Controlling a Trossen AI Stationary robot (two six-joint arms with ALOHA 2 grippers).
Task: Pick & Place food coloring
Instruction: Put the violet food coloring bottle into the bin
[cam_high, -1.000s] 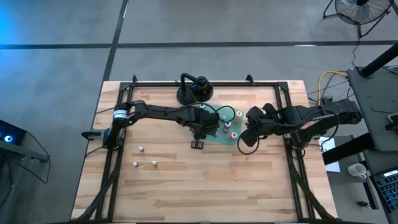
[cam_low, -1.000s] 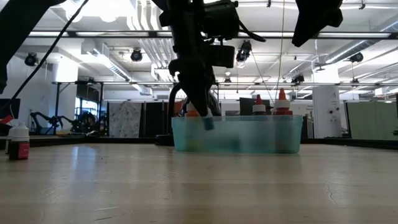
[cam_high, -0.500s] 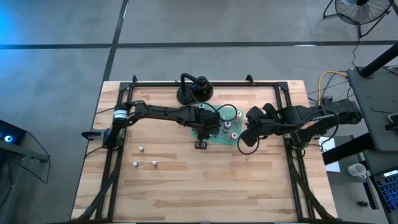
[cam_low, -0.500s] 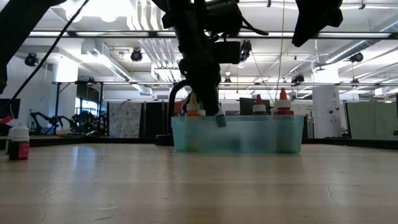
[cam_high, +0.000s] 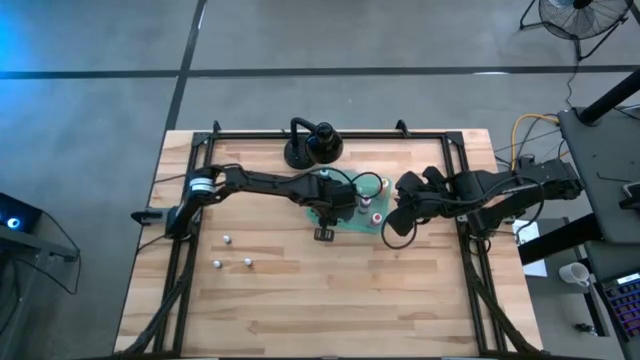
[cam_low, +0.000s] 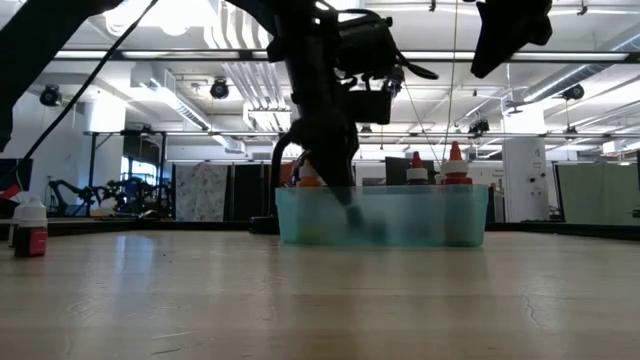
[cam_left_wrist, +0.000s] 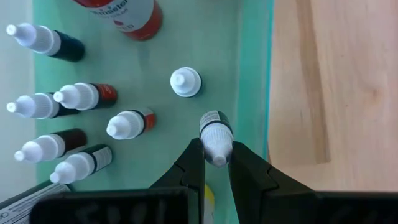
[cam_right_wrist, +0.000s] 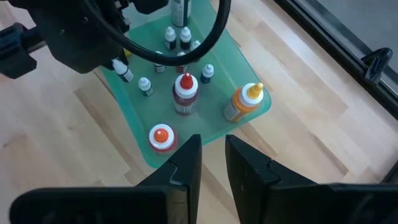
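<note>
Food coloring bottles (cam_high: 366, 202) stand inside a green tray (cam_high: 352, 224) at the table's middle in the high view, with three more small bottles (cam_high: 228, 240) lying well apart on the bare wood toward the left. The left gripper (cam_high: 327, 215) reaches over the tray's near-left part; the right gripper (cam_high: 392, 222) hangs just beside the tray's right edge.

Low view: the tray (cam_low: 440, 225) shows as a translucent tub, red and orange caps (cam_low: 455, 152) poking above its rim, and the left gripper (cam_low: 345, 195) dips inside.

Left wrist view: the left gripper (cam_left_wrist: 216, 163) pinches one white-capped bottle (cam_left_wrist: 215, 134) near the tray wall; others (cam_left_wrist: 127, 124) stand upright nearby.

Right wrist view: the right gripper (cam_right_wrist: 213, 155) has its fingers nearly together, holding nothing, above the tray's (cam_right_wrist: 134, 118) edge.
</note>
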